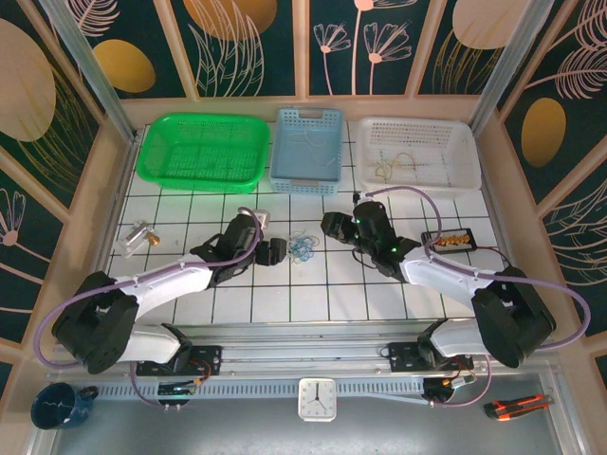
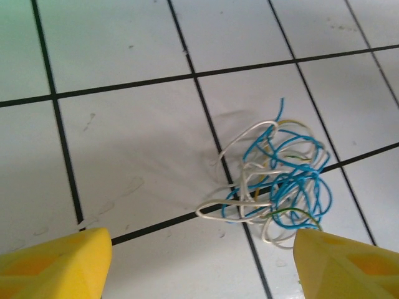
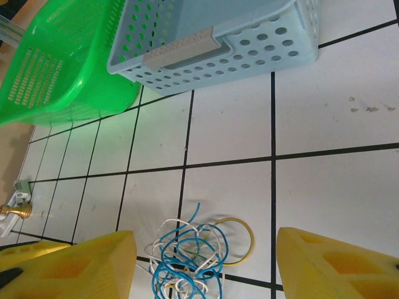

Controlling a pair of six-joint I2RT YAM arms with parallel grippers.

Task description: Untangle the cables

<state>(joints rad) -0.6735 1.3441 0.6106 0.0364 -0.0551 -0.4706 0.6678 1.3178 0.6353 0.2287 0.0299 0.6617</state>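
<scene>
A small tangle of blue, white and yellow cables [image 1: 302,248] lies on the white tiled table between the two arms. In the left wrist view the cables [image 2: 280,177] sit ahead and to the right of my left gripper [image 2: 202,268], whose yellow fingers [image 2: 53,261] stand wide apart with nothing between them. In the right wrist view the cables [image 3: 193,255] lie low between the yellow fingers [image 3: 340,265] of my right gripper [image 3: 206,271], which is open and not touching them. In the top view the left gripper [image 1: 275,251] is just left of the tangle, the right gripper [image 1: 332,226] just right.
Three baskets stand along the back: green [image 1: 201,150], light blue [image 1: 307,147], white [image 1: 418,152] holding thin wires. A brass-tipped part [image 1: 137,237] lies at the left, and a black tray with orange parts [image 1: 449,243] at the right.
</scene>
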